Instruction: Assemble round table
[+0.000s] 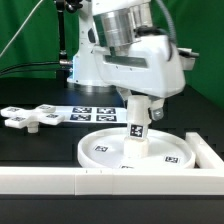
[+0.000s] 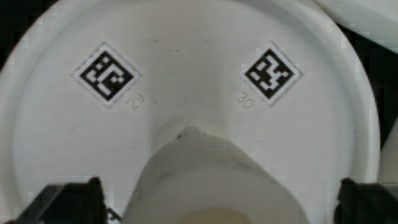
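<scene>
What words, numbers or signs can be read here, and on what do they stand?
No readable words anywhere; small, faint numbers beside two tags on the disc.
Black-and-white square tags, patterns only: on the round disc, the post and the marker board.
Cross-shaped piece: markings too small to read.

Disc [image 1: 172,152]: white plastic, smooth, with a soft satin sheen. The wrist view shows its face evenly lit, with no hard glare. The tags on it are matt black-and-white print.
Post [image 1: 137,130]: same white plastic, smooth, satin.
Cross piece [image 1: 30,118]: white plastic, looks alike.
Table [image 1: 30,145]: black, matt, no reflections.
Wall [image 1: 50,180]: white, smooth, matt.
Marker board [image 1: 95,112]: thin, flat, white, matt print.
Arm shell [image 1: 140,60]: glossy white plastic, bright highlights.
Backdrop [image 1: 20,40]: green, matt, looks like cloth.
</scene>
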### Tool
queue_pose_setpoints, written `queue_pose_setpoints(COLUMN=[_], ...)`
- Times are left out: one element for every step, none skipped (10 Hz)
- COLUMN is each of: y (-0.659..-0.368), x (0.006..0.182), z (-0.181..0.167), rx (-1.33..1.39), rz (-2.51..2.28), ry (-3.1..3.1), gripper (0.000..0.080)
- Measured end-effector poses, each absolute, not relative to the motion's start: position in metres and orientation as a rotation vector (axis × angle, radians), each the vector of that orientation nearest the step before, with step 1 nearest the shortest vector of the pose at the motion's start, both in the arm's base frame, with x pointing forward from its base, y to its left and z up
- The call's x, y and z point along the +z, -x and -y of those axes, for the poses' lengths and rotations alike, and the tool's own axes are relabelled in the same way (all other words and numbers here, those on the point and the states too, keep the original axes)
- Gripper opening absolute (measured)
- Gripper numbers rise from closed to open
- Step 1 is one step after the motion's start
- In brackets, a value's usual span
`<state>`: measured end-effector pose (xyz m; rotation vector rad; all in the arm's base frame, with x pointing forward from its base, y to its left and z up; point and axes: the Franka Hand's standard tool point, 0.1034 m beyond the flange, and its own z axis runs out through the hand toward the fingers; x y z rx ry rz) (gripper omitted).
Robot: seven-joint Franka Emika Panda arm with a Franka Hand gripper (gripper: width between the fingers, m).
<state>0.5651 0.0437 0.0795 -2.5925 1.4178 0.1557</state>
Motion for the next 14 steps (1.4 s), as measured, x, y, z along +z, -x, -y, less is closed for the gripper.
queue_pose_setpoints(y=[-0.5669, -0.5669, -0.5666, -0.5664, -0.5664, -0.5663, -0.5662, -0.5663, -0.5666, -0.5694, -0.5707, -0.5705, -0.5707, -0.5707], x=[0.0810, 0.0817, 0.0819, 0.0813, 0.0811, 0.0810, 0.0808, 0.0799, 0.0807, 0.0828, 0.0831, 0.0829, 0.0829, 0.0829], z=[-0.0464, -0.0496, -0.0523, -0.0510, -0.0501, -0.0501, -0.0501, -0.0502, -0.0496, -0.0494, -0.0520, -0.0516, -0.0494, -0.0491], rx=[0.132, 0.127, 0.110, 0.103, 0.094, 0.086, 0.082, 0.062, 0.054, 0.042, 0.031, 0.030, 0.024, 0.018], rz=[-1.286, -1.188, -1.042, -0.938, -0.834, -0.729, -0.683, -0.461, -0.265, -0.052, 0.138, 0.187, 0.318, 0.429], ry=[2.676, 2.728, 2.801, 2.833, 2.864, 2.890, 2.901, 2.958, 2.993, 3.020, 3.044, 3.042, 3.033, 3.019], gripper=[0.0649, 0.0649, 0.0649, 0.0649, 0.0649, 0.0649, 0.0649, 0.0649, 0.0649, 0.0649, 0.0649, 0.0649, 0.0649, 0.0649])
